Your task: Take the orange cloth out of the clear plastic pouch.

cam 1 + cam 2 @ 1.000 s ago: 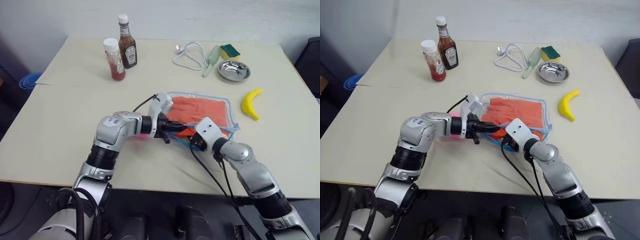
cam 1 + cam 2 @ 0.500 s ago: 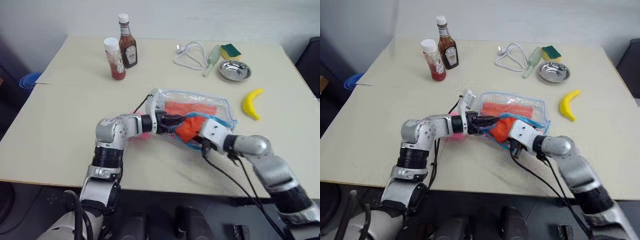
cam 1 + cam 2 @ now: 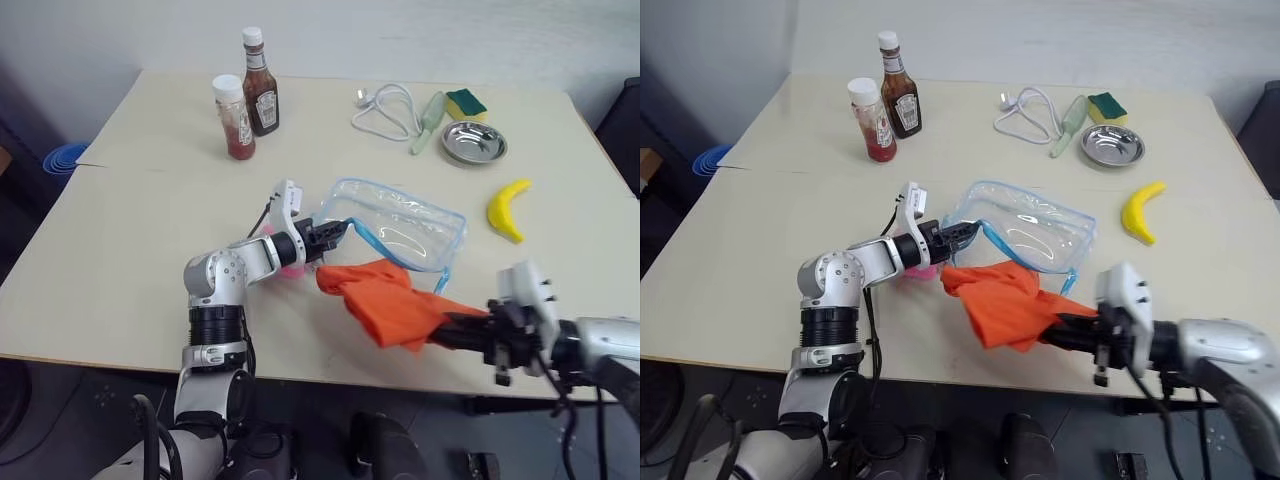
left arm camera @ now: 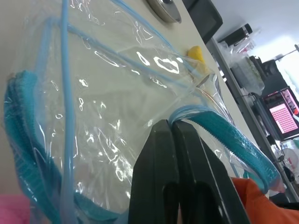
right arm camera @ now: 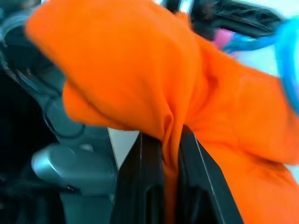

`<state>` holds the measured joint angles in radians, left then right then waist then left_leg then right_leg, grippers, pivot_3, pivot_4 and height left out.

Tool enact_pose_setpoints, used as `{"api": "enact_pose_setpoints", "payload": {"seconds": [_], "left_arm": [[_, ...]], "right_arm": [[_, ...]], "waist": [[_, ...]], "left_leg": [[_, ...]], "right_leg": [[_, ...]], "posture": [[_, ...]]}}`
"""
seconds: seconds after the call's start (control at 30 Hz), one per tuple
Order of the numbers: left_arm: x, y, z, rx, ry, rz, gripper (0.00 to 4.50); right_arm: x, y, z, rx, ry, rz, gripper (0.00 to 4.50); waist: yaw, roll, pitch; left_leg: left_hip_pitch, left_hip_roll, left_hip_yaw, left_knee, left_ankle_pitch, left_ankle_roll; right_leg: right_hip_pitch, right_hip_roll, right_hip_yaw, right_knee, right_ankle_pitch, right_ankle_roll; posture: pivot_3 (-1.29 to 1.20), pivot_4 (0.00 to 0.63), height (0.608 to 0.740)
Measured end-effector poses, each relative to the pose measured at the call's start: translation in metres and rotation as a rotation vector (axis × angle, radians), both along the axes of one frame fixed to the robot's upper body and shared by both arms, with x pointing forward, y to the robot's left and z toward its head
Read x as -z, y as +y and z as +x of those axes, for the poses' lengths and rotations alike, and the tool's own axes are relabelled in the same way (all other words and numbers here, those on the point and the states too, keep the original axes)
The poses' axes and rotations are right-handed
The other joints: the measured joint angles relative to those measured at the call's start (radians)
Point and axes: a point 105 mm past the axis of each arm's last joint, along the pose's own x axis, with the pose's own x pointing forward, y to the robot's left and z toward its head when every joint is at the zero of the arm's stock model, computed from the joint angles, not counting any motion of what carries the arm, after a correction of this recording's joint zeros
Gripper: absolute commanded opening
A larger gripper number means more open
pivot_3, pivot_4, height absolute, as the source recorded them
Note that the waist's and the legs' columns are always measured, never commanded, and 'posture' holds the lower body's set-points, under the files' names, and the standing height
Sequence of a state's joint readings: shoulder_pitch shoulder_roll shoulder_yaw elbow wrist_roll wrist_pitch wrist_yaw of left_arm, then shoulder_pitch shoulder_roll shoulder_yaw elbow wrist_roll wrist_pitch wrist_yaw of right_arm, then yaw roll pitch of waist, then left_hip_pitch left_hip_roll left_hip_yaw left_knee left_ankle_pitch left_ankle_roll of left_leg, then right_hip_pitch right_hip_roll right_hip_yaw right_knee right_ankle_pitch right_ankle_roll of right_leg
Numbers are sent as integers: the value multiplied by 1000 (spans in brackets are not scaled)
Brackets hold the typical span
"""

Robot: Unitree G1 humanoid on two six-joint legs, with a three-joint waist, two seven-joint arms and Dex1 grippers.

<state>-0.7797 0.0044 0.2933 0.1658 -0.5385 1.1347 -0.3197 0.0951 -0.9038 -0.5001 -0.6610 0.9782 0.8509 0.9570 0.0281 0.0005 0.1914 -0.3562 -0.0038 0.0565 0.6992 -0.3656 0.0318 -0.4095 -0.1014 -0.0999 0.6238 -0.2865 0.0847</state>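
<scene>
The left end effector (image 3: 338, 231) is clamped on the light blue zipper edge of the clear plastic pouch (image 3: 405, 228), at the pouch's open end; in the left wrist view its two black fingers (image 4: 161, 158) press together on the edging. The pouch lies on the counter (image 3: 130, 230) with its mouth raised and no contents visible through its walls. The right end effector (image 3: 450, 331) is clamped on the orange cloth (image 3: 385, 302); in the right wrist view the fabric passes between the two fingers (image 5: 145, 177), which are nearly together. The cloth is fully outside the pouch, hanging in folds near the front edge of the counter, just in front of the pouch opening, with one end close to the left end effector. Farther back on the counter stand two sauce bottles (image 3: 245, 98), and to the right lie a white cable (image 3: 385, 108), a green-and-yellow sponge (image 3: 462, 101), a small metal bowl (image 3: 474, 143) and a yellow banana (image 3: 506, 208), all well apart from the pouch.
</scene>
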Motion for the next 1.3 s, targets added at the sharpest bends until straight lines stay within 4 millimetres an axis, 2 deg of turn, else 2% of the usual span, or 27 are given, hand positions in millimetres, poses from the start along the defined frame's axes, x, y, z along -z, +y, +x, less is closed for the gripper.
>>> {"api": "enact_pose_setpoints", "payload": {"seconds": [0.07,0.13,0.17,0.27,0.33,0.4,0.47,0.57,0.63,0.73,0.77,0.8,0.87,0.97,1.1,1.13,1.2,1.27,1.3], "left_arm": [[-1,2,0,0,-3,0,0],[-1,2,-1,10,-10,10,0],[-2,1,-2,26,-21,20,0],[-4,1,-5,67,-72,47,0],[-4,-1,-9,101,-124,83,0],[-3,-3,-11,126,-149,101,0],[-1,-3,-12,132,-166,107,0],[-3,-1,-11,123,-194,110,0],[-2,-2,-12,121,-212,117,0],[6,-1,-12,113,-263,187,0],[8,0,-12,114,-283,214,0],[8,1,-12,118,-307,238,213],[8,6,-12,115,-374,297,693],[8,17,-16,137,-435,362,1577],[2,32,-37,241,-487,333,2765],[-1,40,-44,274,-516,329,2994],[-3,54,-55,330,-559,347,3014],[-1,73,-65,362,-585,383,3014],[4,88,-70,372,-587,419,3014]], "right_arm": [[-18,-17,-2,66,19,38,20],[-39,-43,-4,157,52,88,20],[-54,-62,-3,231,29,105,20],[-92,-111,4,437,-128,136,20],[-105,-144,10,576,-243,47,20],[-105,-172,12,671,-320,-76,20],[-99,-201,15,748,-408,-282,20],[-70,-228,19,742,-467,-580,20],[-41,-238,22,709,-472,-666,20],[13,-242,24,649,-404,-697,20],[29,-242,23,641,-376,-687,317],[44,-243,21,633,-345,-680,668],[60,-244,18,623,-296,-664,1315],[60,-242,17,618,-293,-635,2285],[38,-224,13,572,-313,-541,3601],[29,-214,14,555,-325,-501,3898],[19,-190,18,513,-353,-435,4476],[20,-155,23,424,-365,-378,4476],[26,-125,23,327,-360,-349,4476]], "waist": [[-1,0,0],[0,0,0],[2,0,0],[1,0,0],[1,0,0],[0,0,0],[0,0,0],[-3,0,0],[-4,0,0],[-6,0,0],[-7,1,0],[-8,2,0],[-9,6,0],[-13,7,0],[-14,10,-1],[-15,10,-1],[-17,9,-1],[-19,10,-1],[-23,10,-1]], "left_leg": [[0,0,0,0,0,0],[0,0,0,0,0,1],[0,0,1,0,0,1],[0,0,2,-1,0,1],[0,0,3,-1,0,1],[1,0,5,-2,0,1],[1,0,6,-2,0,1],[3,0,8,-3,0,1],[4,0,8,-3,0,0],[4,1,9,-3,0,-1],[5,1,9,-3,1,-1],[5,1,9,-3,1,-1],[6,0,11,-3,1,-1],[7,2,11,-3,0,-2],[6,3,11,-3,0,-3],[6,3,10,-2,0,-3],[7,4,10,-2,-1,-4],[7,4,10,-2,-1,-4],[8,5,10,-2,-2,-5]], "right_leg": [[0,0,0,0,0,0],[0,-1,0,0,0,0],[0,0,0,-1,0,0],[0,0,1,-1,0,0],[0,1,2,-2,0,0],[0,2,3,-2,0,0],[0,2,5,-2,0,0],[0,3,6,-2,0,1],[0,3,6,-2,0,1],[0,4,7,-2,0,1],[-1,4,8,-2,0,1],[-1,4,8,-2,0,1],[0,4,10,-2,0,0],[0,4,11,-2,0,0],[-1,4,11,-2,0,0],[-1,4,11,-2,0,0],[-1,5,11,-2,0,0],[0,5,11,-2,0,-1],[0,5,11,-1,-1,-2]], "posture": [[0,150,740],[0,150,740],[0,150,740],[0,150,740],[0,150,740],[0,150,740],[0,150,740],[0,150,740],[0,150,740],[0,150,740],[0,150,740],[0,150,740],[0,150,740],[0,150,740],[0,150,740],[0,150,740],[0,150,740],[0,150,740],[0,150,740]]}}
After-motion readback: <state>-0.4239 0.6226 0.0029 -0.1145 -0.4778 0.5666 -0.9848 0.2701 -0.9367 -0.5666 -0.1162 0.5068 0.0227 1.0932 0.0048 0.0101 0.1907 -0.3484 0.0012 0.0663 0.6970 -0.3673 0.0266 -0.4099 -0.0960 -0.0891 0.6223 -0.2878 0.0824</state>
